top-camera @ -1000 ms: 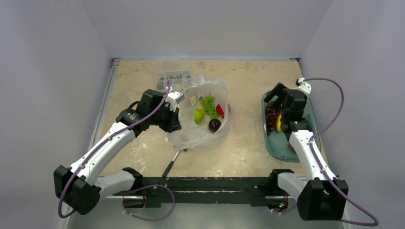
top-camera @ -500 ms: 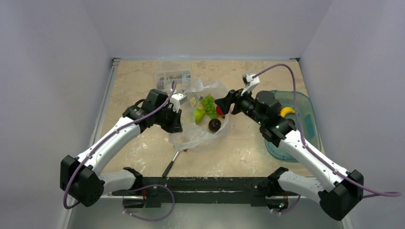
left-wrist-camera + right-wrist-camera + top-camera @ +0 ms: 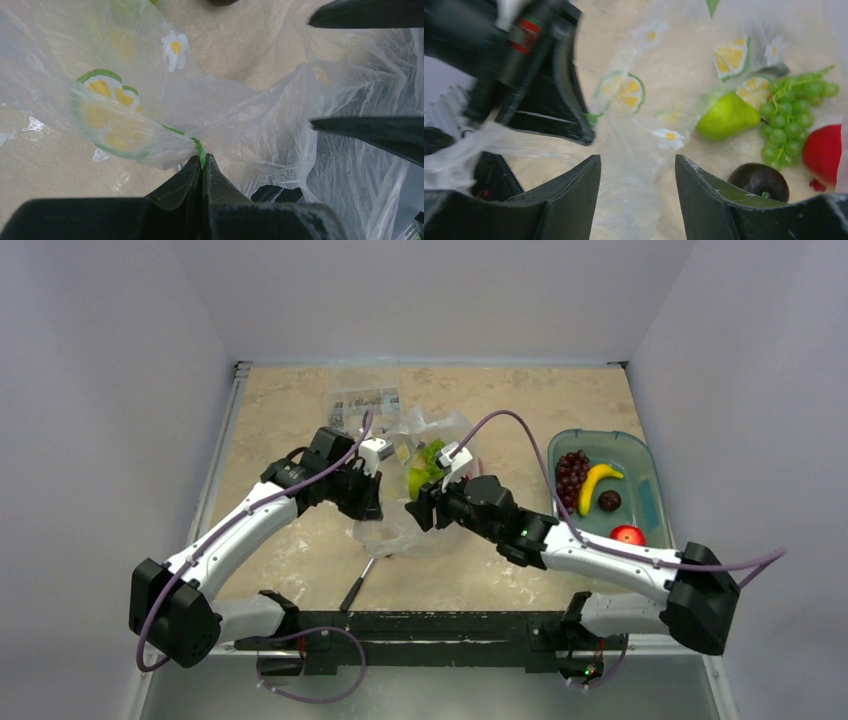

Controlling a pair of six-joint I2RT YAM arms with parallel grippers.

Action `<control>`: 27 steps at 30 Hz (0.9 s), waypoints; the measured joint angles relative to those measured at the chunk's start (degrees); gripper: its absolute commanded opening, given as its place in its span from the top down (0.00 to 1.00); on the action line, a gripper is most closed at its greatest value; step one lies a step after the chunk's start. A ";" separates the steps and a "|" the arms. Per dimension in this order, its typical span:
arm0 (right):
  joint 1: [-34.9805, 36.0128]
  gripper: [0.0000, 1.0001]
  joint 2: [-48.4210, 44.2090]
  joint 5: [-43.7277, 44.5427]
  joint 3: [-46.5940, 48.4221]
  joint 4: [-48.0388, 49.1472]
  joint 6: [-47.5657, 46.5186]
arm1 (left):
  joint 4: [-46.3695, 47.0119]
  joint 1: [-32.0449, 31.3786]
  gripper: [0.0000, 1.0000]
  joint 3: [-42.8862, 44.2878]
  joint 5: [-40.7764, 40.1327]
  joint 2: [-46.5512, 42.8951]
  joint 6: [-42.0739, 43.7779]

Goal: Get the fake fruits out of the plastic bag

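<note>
One thin transparent plastic bag (image 3: 395, 533) is lying on the beige table (image 3: 300, 420), and four fake fruits are showing inside it: one green plastic pear (image 3: 726, 117), one bunch of green plastic grapes (image 3: 791, 122), one dark round plum (image 3: 759, 181) and one glossy red fruit (image 3: 824, 152). One teal plastic tray (image 3: 640, 455) is holding four more: one bunch of dark purple grapes (image 3: 570, 475), one yellow banana (image 3: 598, 483), one small dark round fruit (image 3: 609, 501) and one red round fruit (image 3: 627, 535). This is making eight fruits. One clear rigid box of small parts (image 3: 362, 400) and one black-handled hammer (image 3: 358, 585) are lying there too. Two white-and-black robot arms are reaching over the table, the left arm (image 3: 235, 535) and the right arm (image 3: 600, 555).
</note>
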 measured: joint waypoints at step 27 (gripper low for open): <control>1.38 0.43 8.59 19.98 -4.61 4.26 15.45 | -4.76 -3.50 1.00 2.14 -1.33 8.85 0.04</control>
